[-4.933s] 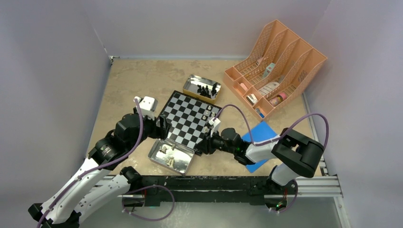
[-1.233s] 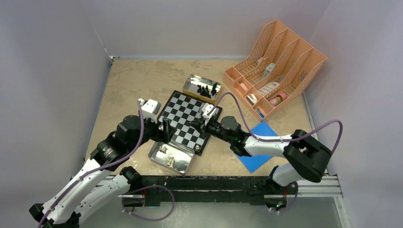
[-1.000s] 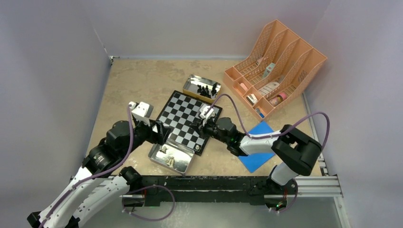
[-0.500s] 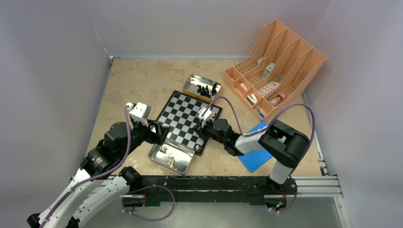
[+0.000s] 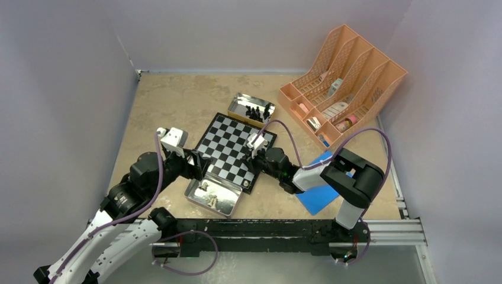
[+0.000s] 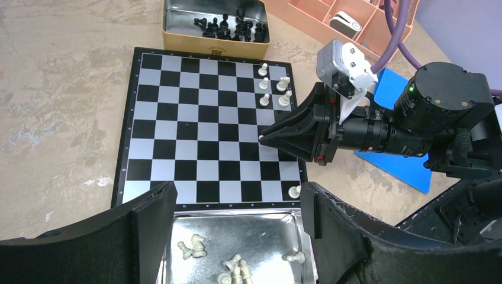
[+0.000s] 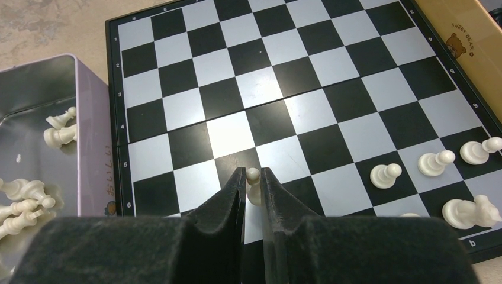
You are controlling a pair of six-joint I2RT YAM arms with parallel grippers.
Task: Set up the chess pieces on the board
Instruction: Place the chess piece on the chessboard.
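While our right pincer [image 7: 253, 176] hangs low over the board [image 7: 195, 65], its fingers closely flank an upright white pawn [image 7: 253, 188]; we cannot tell whether they press it. More white pieces [image 7: 435, 163] stand on the board to its right. Our left pincer [image 6: 235, 198] is spread wide, with a tin [image 6: 266, 228] of loose white figures [image 6: 234, 269] just beneath it. Well ahead of it, past the board, a second tin [image 6: 177, 18] holds black pieces [image 6: 228, 25].

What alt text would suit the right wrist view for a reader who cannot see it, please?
The right gripper closely straddles a small cream-white pawn standing on the flat black-and-white checkered chessboard. More white pieces stand at picture right; a shiny metal tin holding others sits at picture left.
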